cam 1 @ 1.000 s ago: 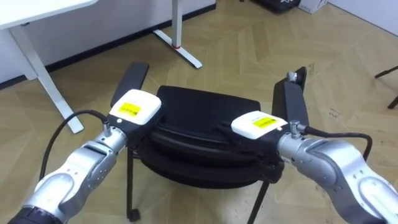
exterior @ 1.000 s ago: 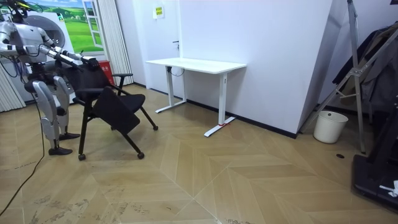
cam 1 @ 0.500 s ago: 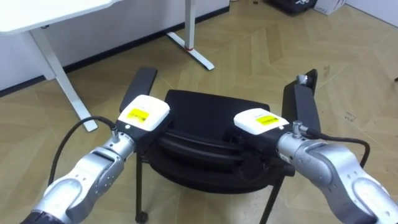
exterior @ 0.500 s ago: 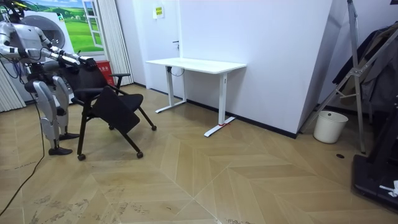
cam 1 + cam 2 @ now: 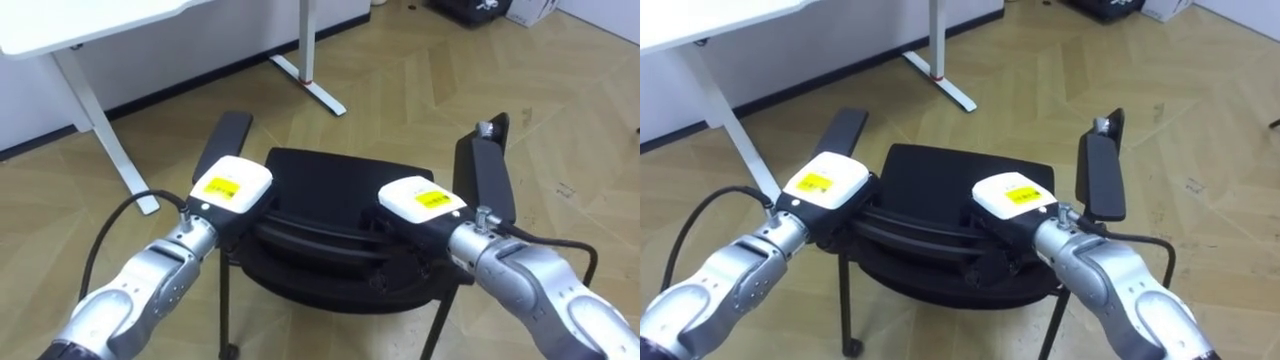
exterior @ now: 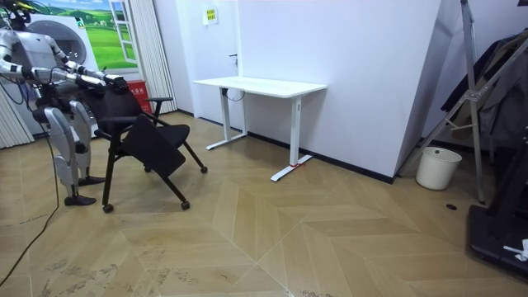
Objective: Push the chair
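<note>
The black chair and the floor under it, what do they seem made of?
The black chair has a matte seat and backrest, plastic or tight fabric; its thin legs seem dark painted metal tube. The light brown floor shows herringbone planks with grain and sheen, likely wood parquet or laminate.

The chair (image 5: pixel 340 195) is covered in matt black material; whether cloth or plastic cannot be told. Its armrests (image 5: pixel 485 180) are topped with smooth matt black pads, and its thin legs (image 5: pixel 222 310) appear to be dark painted metal. The backs of the left hand (image 5: pixel 232 185) and the right hand (image 5: pixel 420 200) are capped in smooth white plastic bearing yellow labels. The floor (image 5: pixel 420 90) is laid in wood parquet with a faint sheen. The desk (image 5: pixel 90 20) is finished in smooth white.
</note>
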You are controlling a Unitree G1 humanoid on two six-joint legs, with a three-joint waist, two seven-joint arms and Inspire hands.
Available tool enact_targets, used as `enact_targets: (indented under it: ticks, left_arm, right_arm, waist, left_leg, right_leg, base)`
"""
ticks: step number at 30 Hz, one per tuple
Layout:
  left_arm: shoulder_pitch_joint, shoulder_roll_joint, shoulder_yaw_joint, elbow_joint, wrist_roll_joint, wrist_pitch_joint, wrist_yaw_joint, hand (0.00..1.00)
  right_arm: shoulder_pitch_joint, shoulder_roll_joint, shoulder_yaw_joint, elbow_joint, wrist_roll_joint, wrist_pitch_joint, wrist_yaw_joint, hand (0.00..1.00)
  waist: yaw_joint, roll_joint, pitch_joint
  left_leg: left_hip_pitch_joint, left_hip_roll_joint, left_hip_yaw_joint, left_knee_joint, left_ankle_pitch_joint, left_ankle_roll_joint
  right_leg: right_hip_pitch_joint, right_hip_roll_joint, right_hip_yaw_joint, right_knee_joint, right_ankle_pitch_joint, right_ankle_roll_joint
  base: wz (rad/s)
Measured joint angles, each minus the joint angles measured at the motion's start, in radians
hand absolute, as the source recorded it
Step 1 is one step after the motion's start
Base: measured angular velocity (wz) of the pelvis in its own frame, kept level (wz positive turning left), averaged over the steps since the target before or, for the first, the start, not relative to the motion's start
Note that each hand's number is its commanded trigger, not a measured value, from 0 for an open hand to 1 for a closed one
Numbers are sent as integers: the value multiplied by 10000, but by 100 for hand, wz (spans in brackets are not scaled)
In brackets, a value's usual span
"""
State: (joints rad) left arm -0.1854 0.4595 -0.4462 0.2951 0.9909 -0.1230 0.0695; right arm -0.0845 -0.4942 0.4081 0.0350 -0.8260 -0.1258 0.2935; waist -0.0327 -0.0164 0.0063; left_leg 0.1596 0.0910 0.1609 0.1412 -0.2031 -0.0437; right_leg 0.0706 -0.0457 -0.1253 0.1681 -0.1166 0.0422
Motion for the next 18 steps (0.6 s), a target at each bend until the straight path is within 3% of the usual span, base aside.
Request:
enact_targets:
  ticks: [18]
  left_arm:
    - [204, -210, 96, -1, 58, 98, -92, 100]
  right_arm:
    - [350, 211, 21, 538, -435, -268, -1308, 100]
  waist:
    - [26, 79, -33]
  left_leg:
    - [81, -5, 35, 19, 0, 0]
  right_leg:
    - [65, 2, 46, 4, 0, -1]
  base:
    - [0]
